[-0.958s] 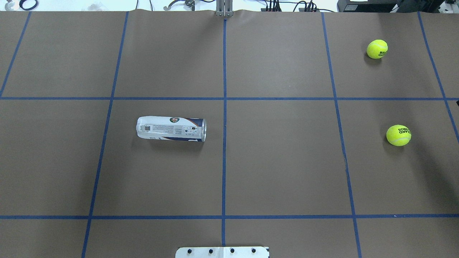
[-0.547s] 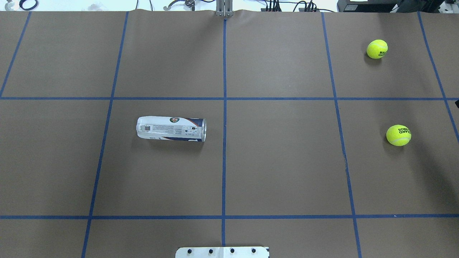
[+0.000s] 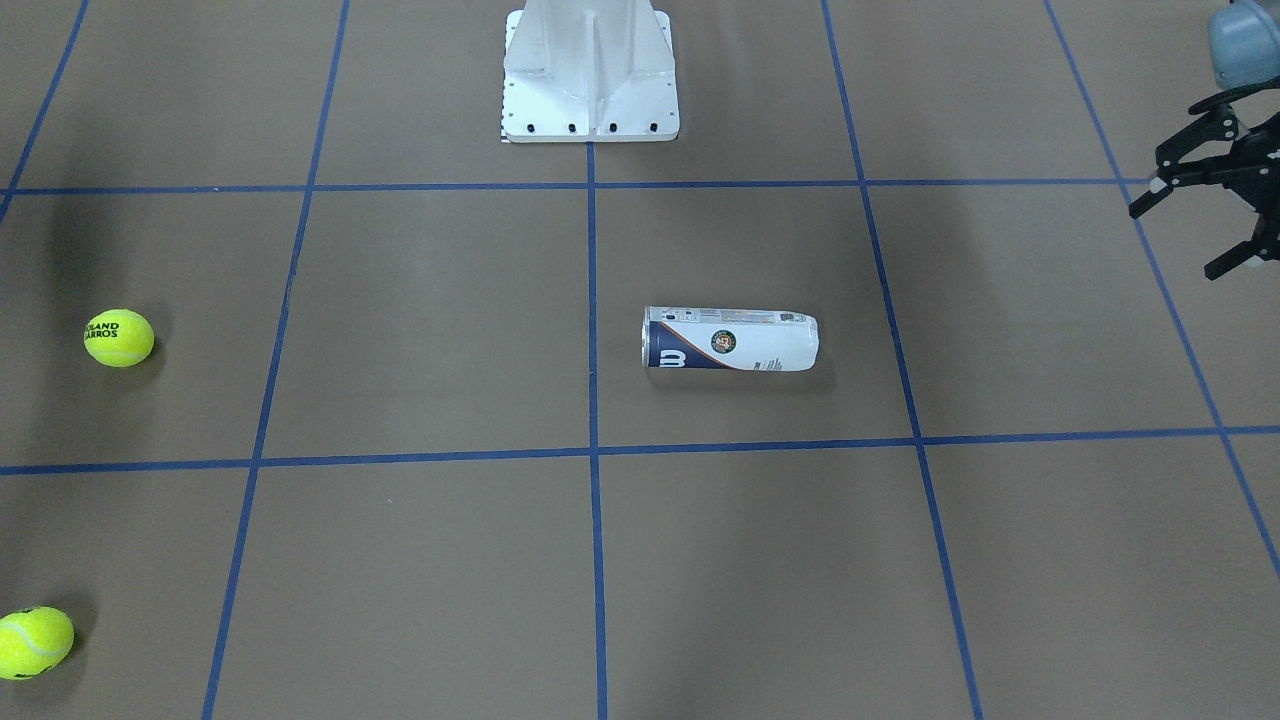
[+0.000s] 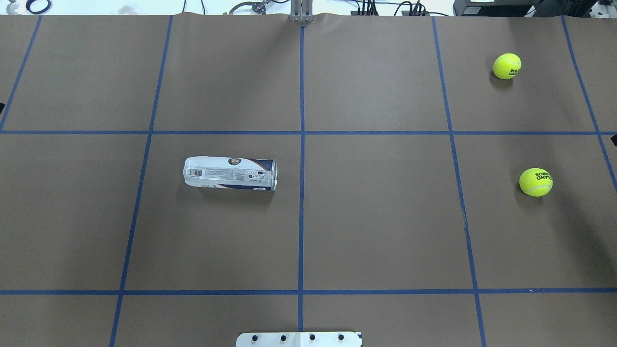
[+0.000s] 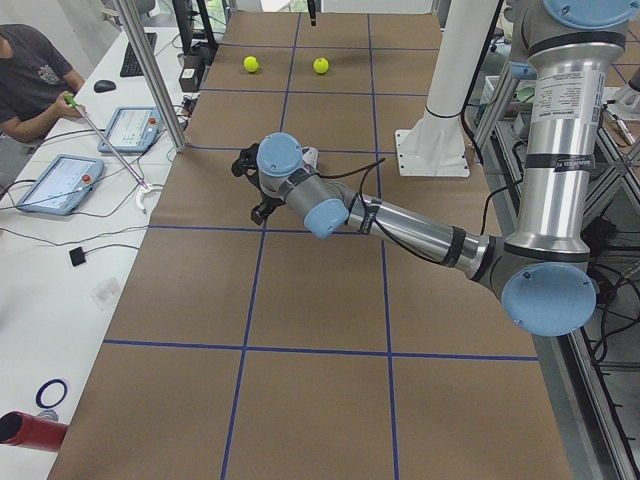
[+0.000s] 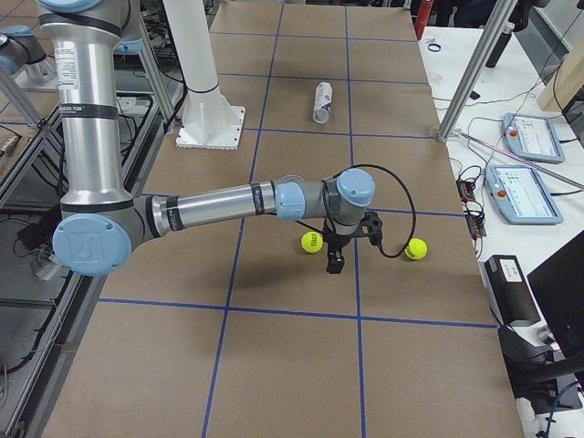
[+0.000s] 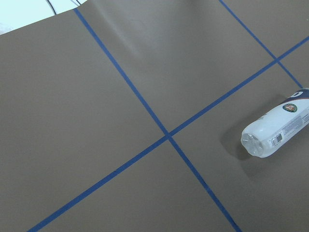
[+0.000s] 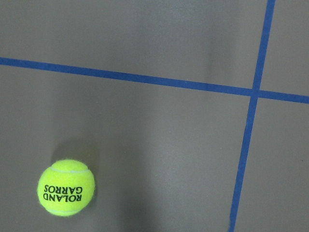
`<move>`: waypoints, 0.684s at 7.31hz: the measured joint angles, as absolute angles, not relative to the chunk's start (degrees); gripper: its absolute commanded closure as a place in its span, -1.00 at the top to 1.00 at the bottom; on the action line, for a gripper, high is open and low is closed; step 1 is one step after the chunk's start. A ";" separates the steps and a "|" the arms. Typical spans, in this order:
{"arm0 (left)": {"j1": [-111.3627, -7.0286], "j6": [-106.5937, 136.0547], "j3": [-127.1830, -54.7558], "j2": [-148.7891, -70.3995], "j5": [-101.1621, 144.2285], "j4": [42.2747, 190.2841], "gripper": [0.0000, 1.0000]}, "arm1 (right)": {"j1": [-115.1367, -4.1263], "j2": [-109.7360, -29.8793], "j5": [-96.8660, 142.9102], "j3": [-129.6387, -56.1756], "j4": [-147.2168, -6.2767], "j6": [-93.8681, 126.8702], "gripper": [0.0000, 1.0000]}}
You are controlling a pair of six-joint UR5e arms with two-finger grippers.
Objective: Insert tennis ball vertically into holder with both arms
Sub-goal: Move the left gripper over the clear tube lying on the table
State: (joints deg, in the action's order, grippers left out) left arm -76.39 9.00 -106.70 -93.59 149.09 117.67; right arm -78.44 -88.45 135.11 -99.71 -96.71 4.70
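The left gripper (image 3: pixel 1187 237), black with two fingers spread apart and holding nothing, hangs above the brown table well out to the closed-bottom side of the holder (image 3: pixel 730 340). The right gripper (image 6: pixel 334 265) shows only in the side view, hanging far beyond the holder's open end, and its fingers are spread apart. Its wrist camera looks down on a yellow Roland Garros tennis ball (image 8: pixel 65 187); a second tennis ball (image 4: pixel 507 66) rests farther from the holder. The step in hand seems to be the approach: the left gripper should probably straddle the holder's middle, squeeze gently because thin plastic may buckle or roll, then tip it mouth-up. The holder lies on its side, a clear can wrapped in a white and navy label with a white W and a round emblem.
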 measured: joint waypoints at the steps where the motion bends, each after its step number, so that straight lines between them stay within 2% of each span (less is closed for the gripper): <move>1: -73.56 10.95 -106.75 -96.87 148.80 117.58 0.98 | -78.42 -88.36 135.19 -99.86 -96.75 4.70 1.00; 5: -60.06 12.58 -105.82 -106.89 145.82 116.43 0.98 | -78.30 -87.94 135.90 -101.06 -96.33 6.48 1.00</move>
State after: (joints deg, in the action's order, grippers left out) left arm -60.06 12.58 -105.82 -106.89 145.82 116.43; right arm -78.30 -87.94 135.90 -101.06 -96.33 6.48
